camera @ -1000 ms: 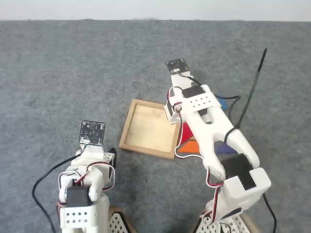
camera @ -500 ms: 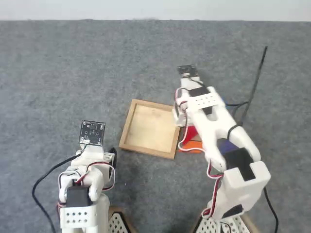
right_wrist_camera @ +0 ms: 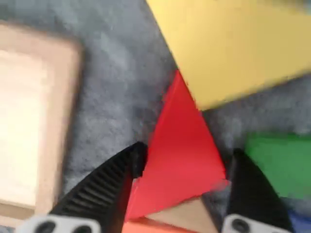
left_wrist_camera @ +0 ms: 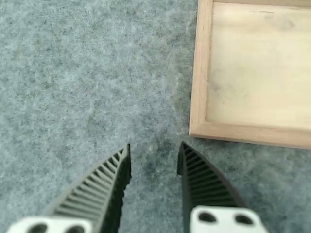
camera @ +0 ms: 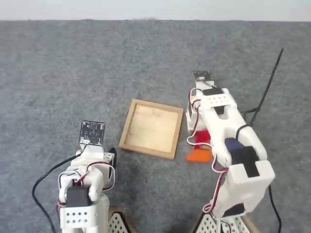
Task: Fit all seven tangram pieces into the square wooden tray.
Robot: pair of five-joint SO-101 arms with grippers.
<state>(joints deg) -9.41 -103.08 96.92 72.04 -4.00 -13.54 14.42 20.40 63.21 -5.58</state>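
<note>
The right gripper (right_wrist_camera: 187, 156) stands wide open with nothing gripped. Its jaws straddle the red triangle (right_wrist_camera: 181, 121), whose long axis runs between them, tip toward the yellow piece (right_wrist_camera: 233, 43). In the high view the wooden tray (camera: 126, 125), with no piece in it yet, lies at nine o'clock from that triangle, near it. The left gripper (left_wrist_camera: 154, 150), partly open and holding nothing, sits at the tray's seven o'clock, so the right arm is nearer the piece.

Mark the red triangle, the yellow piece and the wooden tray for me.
red triangle (right_wrist_camera: 182, 150): right wrist view, middle of its top face.
yellow piece (right_wrist_camera: 233, 43): right wrist view, middle of its top face.
wooden tray (camera: 151, 127): high view, bare floor inside the rim.
</note>
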